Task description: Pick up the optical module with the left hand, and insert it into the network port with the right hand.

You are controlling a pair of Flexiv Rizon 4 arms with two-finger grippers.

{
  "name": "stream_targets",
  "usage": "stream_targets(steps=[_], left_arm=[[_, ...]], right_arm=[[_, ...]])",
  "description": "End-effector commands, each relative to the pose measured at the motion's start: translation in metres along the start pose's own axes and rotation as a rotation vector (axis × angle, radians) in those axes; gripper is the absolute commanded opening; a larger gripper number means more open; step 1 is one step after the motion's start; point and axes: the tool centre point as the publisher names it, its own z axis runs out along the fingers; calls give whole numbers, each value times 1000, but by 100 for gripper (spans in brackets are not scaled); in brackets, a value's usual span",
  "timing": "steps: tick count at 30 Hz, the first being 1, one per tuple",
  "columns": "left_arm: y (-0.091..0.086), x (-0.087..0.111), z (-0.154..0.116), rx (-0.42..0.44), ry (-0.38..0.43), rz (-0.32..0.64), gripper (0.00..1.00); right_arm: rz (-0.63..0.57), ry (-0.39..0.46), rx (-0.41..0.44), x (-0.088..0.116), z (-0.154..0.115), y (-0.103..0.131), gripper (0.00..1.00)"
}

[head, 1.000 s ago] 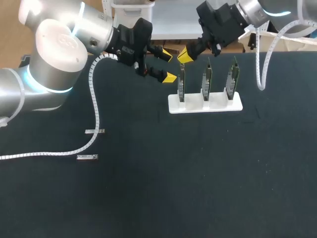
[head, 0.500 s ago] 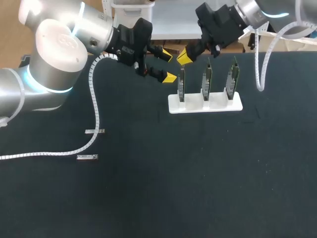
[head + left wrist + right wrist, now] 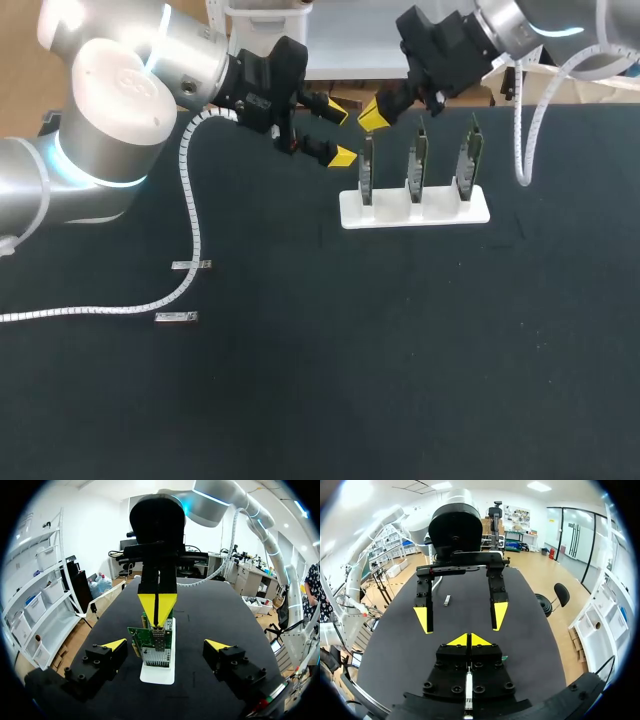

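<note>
Print on the boards (image 3: 152, 642) too small to read. Black table (image 3: 400, 350); white stand (image 3: 440, 213) holds three boards upright. Two modules (image 3: 190, 265) lie flat by the cable (image 3: 190, 225), well apart from stand. The left gripper (image 3: 342, 132) gapes wide, empty, beside the end board; the right gripper (image 3: 372, 114) tips pressed together above it, any contents hidden.

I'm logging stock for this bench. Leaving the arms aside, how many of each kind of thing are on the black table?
green circuit boards: 3, standing upright in the stand
white stand: 1
small silver modules: 2, lying flat on the table
Total: 6
</note>
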Motion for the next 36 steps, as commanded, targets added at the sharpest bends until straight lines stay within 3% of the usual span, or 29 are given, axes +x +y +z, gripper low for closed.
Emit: stream_targets(steps=[1,12,17,25,30,36], left_arm=[[1,-1,1,2,6,-2,100],[1,-1,1,2,6,-2,100],[1,-1,1,2,6,-2,100],[1,-1,1,2,6,-2,100],[1,-1,1,2,6,-2,100],[1,-1,1,2,6,-2,100]], right_arm=[[3,-5,-5,3,2,-2,0],[28,-32,-20,4,1,1,0],[90,-125,-49,-6,-12,-3,0],[50,-142,-45,-15,-34,0,0],[55,-159,-62,-9,-52,0,0],[21,-112,-53,6,-72,2,0]])
